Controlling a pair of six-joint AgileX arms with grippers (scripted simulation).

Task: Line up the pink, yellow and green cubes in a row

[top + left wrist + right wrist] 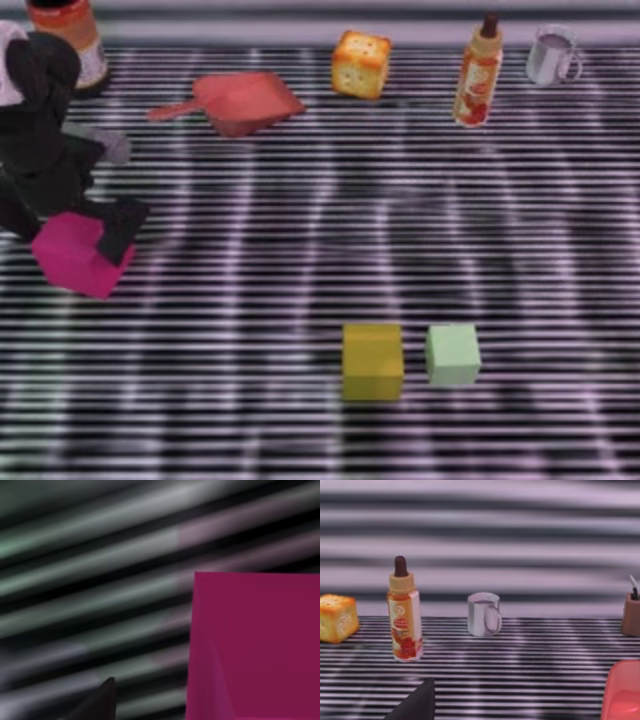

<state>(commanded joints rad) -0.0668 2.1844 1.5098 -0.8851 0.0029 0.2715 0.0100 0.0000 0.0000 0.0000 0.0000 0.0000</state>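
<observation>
The pink cube point(72, 258) sits at the left side of the table, tilted, with my left gripper point(112, 232) right on it — one dark finger overlaps its upper right corner in the top view. In the left wrist view the pink cube point(255, 647) fills one side of the picture and a single dark fingertip point(102, 702) shows apart from it; I cannot tell whether the fingers are clamped on the cube or merely around it. The yellow cube point(372, 361) and the green cube point(453, 354) stand side by side toward the near middle of the table, a narrow gap between them, green to the right — both well apart from the pink one.

Along the far edge I see a pink dustpan-like scoop point(240, 102), an orange cracker box point(360, 64), a dropper bottle point(478, 76) and a metal mug point(552, 56); a jar point(68, 40) stands at the far left corner beside my left arm. My right arm is out of the top view; its wrist camera looks across at the bottle point(405, 617), the mug point(484, 614) and the box point(337, 617), with one dark fingertip point(420, 702) at the edge, so I cannot tell how that gripper stands
</observation>
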